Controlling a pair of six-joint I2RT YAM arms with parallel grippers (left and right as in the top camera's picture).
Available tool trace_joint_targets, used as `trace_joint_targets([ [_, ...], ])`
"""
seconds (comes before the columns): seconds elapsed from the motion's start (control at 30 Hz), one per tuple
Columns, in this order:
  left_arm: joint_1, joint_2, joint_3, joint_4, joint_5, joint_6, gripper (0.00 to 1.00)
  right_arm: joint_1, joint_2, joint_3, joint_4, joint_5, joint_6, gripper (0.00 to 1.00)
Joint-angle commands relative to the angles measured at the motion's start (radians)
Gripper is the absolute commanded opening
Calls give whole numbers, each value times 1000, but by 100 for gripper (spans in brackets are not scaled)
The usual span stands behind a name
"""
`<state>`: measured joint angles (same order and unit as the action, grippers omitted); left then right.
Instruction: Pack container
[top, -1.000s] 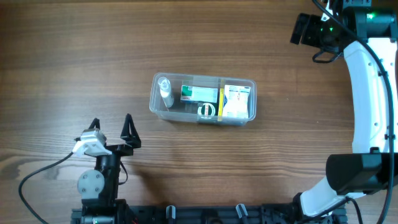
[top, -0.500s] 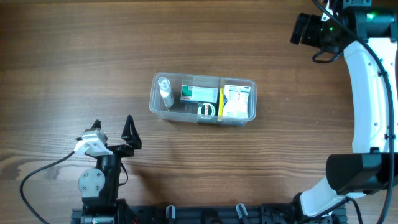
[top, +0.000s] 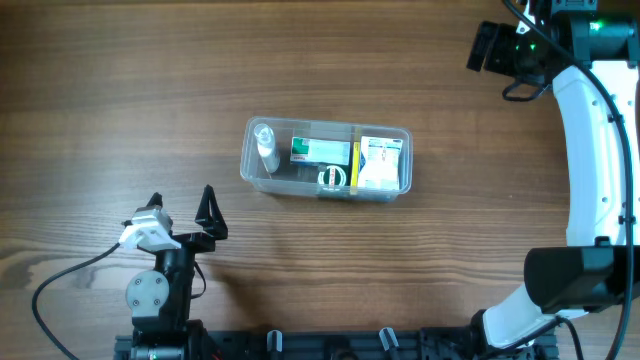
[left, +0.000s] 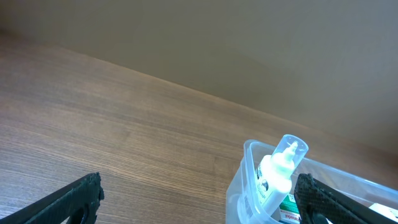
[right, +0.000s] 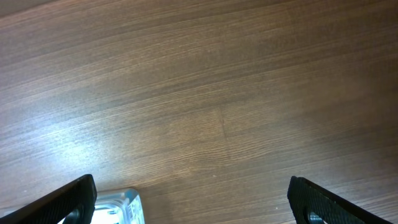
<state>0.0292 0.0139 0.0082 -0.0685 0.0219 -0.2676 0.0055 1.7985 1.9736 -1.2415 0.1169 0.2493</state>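
Container lies long axis left-right on the worktop, ahead-right of the left jaws — nearer than the right jaws — both sets open, empty.

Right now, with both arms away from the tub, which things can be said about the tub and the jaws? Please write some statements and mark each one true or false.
1. A white bottle lies at the left end of the tub. True.
2. The jaws of the left arm are shut on the bottle. False: they are open and empty, apart from the tub, over bare table.
3. The green box lies on the table outside the tub. False: it is inside, between the bottle and the white box.
4. The jaws of the right arm are open and hold nothing. True.
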Motion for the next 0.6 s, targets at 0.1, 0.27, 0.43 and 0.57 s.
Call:
trace_joint_targets([
  [0.1, 8, -11, -3, -8, 11, -2, 100, 2, -3, 8, 2, 18, 13, 100],
  [0.27, 8, -11, -3, -8, 11, -2, 100, 19, -85, -4, 3, 18, 13, 100],
  [0.43, 8, -11, -3, -8, 11, -2, 100, 52, -210, -77, 5, 18, 13, 100],
  [0.57, 8, -11, -3, -8, 11, -2, 100, 66, -348, -206, 10, 17, 15, 100],
])
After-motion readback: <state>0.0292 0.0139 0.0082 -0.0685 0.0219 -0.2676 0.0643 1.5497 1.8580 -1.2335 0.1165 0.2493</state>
